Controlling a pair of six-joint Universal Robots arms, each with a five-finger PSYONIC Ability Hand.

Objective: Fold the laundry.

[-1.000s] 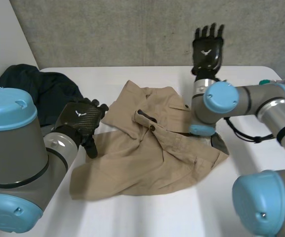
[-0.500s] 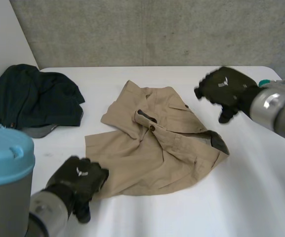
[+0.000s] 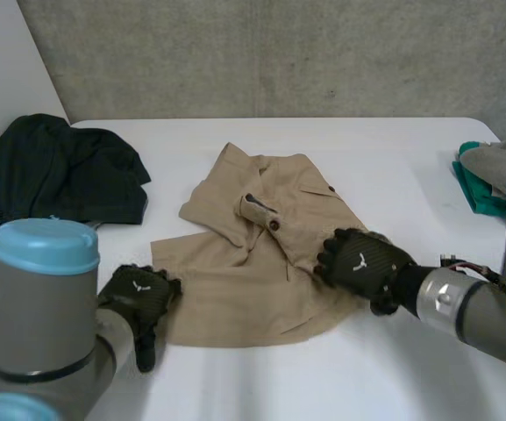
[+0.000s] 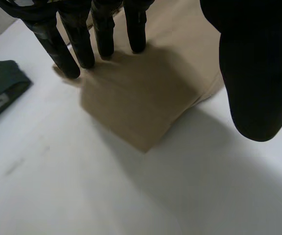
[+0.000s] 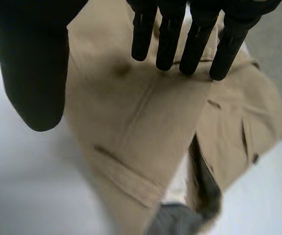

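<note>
Tan shirt [image 3: 261, 254] crumpled at the middle of the white table [image 3: 393, 167], left hand [image 3: 138, 298] at its near-left corner, fingers [image 4: 82, 44] straight and apart with tips on the cloth, right hand [image 3: 358, 261] over its near-right edge, fingers [image 5: 167, 34] straight and thumb wide, dark garment [image 3: 60, 180] at the far-left corner, teal cloth [image 3: 476, 189] at the right edge, bare tabletop along the near edge.

Shirt [image 3: 261, 272] hem hidden under my right hand [image 3: 362, 263], green cloth [image 3: 473, 191] partly covered, dark garment [image 3: 60, 180] partly behind my left arm [image 3: 46, 324].
</note>
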